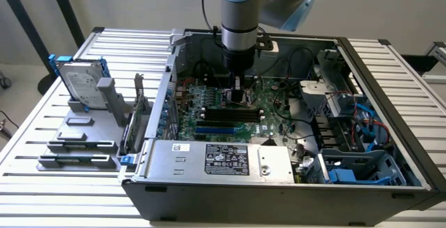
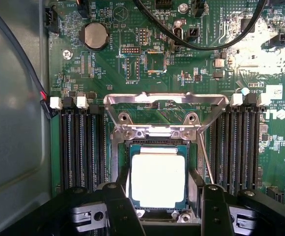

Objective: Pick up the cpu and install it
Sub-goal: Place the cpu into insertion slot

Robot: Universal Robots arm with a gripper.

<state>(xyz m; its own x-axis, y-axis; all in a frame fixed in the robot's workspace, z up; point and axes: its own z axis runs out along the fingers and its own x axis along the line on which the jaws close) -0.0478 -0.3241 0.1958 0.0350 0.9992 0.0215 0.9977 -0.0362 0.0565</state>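
While the arm [image 1: 243,9] reaches straight down into the open computer case [image 1: 279,202], its gripper [image 1: 241,90] hangs low over the middle of the green motherboard [image 1: 275,90]. From the wrist view the gripper [image 2: 163,187] sits right at the cpu [image 2: 158,179], which lies level within the socket [image 2: 194,172] between two banks of black memory slots [image 2: 78,147] (its pale metal top catches the light). The metal retaining frame [image 2: 166,98] stands swung up. Whether the gripper is clasping the cpu or free of it, I cannot tell. Near the table [image 1: 42,129] edge at the exterior view's left, a hard drive [image 1: 82,84] stands upright in a grey rack [image 1: 77,134].
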